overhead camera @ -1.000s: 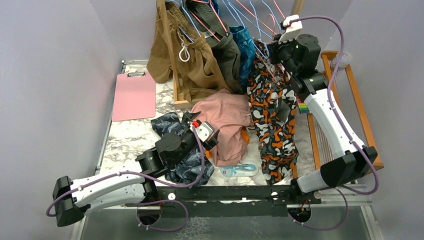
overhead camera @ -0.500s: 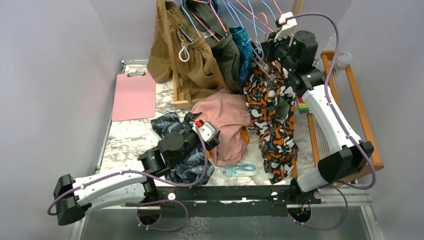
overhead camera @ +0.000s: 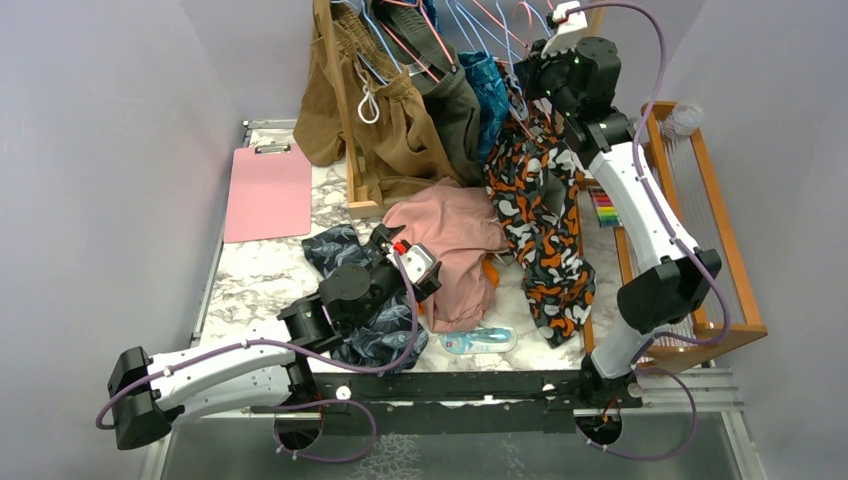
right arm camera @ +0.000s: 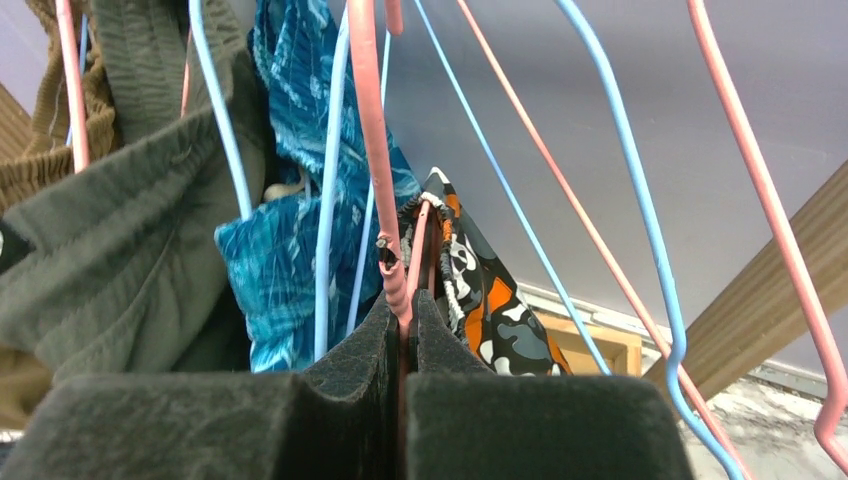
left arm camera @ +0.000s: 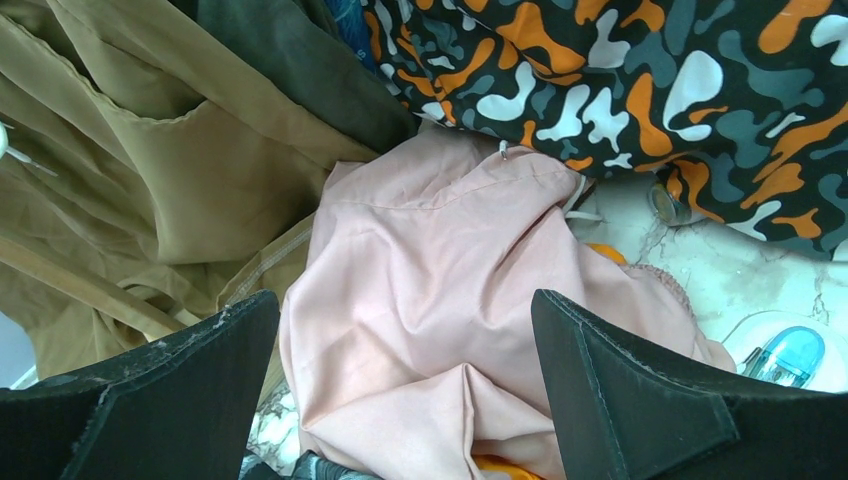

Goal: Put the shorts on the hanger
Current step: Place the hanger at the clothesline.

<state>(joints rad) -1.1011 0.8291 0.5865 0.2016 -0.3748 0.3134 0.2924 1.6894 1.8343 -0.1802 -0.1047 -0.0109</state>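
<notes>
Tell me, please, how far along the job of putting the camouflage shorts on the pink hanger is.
Done, it seems: the shorts hang from the hanger. In hand: the right gripper is shut on the hanger's neck, holding it up among other hangers. Left: probably hooking it up and letting go; its hook is in view. The left gripper hovers open over the dusty-pink shorts.

Pink shorts (left arm camera: pixel 430 270) are framed between the left gripper's (left arm camera: pixel 405 300) wide-spread fingers (left arm camera: pixel 640 400). The camouflage shorts (left arm camera: pixel 640 90) are seen upper right, a tan garment (left arm camera: pixel 170 170) upper left.
</notes>
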